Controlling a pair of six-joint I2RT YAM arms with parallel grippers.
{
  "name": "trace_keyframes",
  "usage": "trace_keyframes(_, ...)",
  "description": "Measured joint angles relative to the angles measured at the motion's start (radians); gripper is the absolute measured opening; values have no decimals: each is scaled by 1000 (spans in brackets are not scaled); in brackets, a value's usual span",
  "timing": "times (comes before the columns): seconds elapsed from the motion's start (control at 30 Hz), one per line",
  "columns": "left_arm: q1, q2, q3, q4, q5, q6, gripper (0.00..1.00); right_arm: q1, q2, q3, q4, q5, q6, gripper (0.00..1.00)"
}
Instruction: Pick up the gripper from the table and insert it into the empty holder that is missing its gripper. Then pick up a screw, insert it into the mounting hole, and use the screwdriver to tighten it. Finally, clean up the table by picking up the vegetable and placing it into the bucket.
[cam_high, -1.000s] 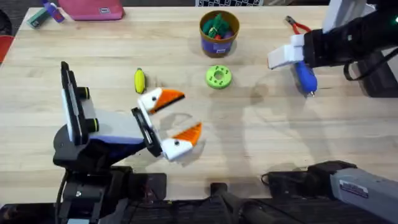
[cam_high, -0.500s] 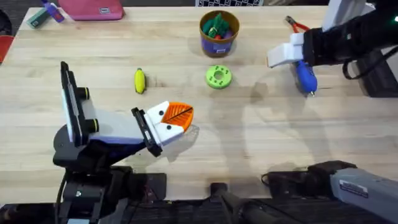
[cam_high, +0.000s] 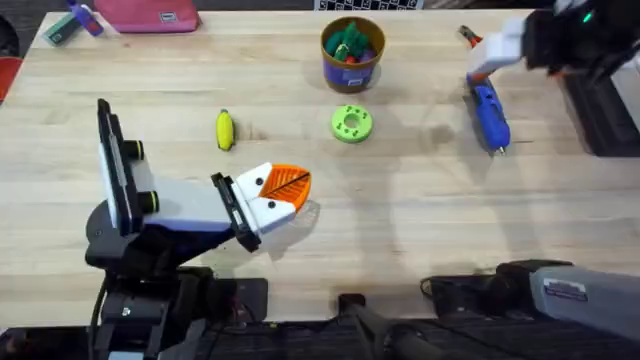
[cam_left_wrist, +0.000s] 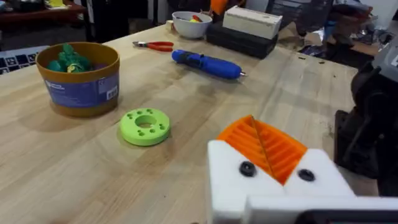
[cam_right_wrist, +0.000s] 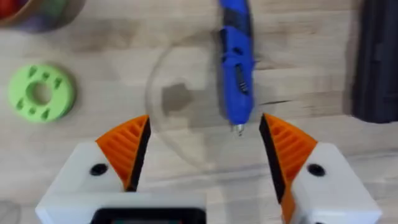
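My right tool (cam_right_wrist: 199, 158) hangs spread above the screwdriver (cam_right_wrist: 236, 68); left tool (cam_high: 285, 192) pressed together. Next, the vegetable (cam_high: 224, 130).

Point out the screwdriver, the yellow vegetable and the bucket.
screwdriver (cam_high: 490, 114), overhead view, middle of the blue body.
vegetable (cam_high: 225, 130), overhead view, centre of the yellow part.
bucket (cam_left_wrist: 83, 91), left wrist view, blue band on its side wall.

The table (cam_high: 400, 230) carries the vegetable (cam_high: 224, 130), bucket (cam_high: 352, 52), green disc (cam_high: 351, 124) and screwdriver (cam_high: 489, 115).
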Motion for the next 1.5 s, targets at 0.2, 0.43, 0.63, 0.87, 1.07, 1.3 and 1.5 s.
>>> trace_keyframes(0.2,0,0,0,0,0,0,8,-115,155,89,7,9,-48,992)
trace_keyframes(0.43,0,0,0,0,0,0,8,-196,361,115,86,-67,-121,977)
trace_keyframes(0.63,0,0,0,0,0,0,8,-230,494,115,176,-101,-164,958)
trace_keyframes(0.87,0,0,0,0,0,0,8,-231,597,118,248,-109,-196,919)
trace_keyframes(1.07,0,0,0,0,0,0,8,-231,674,125,273,-128,-212,731)
trace_keyframes(1.3,0,0,0,0,0,0,8,-235,682,131,281,-124,-221,19)
trace_keyframes(1.5,0,0,0,0,0,0,8,-234,681,137,244,-123,-222,24)
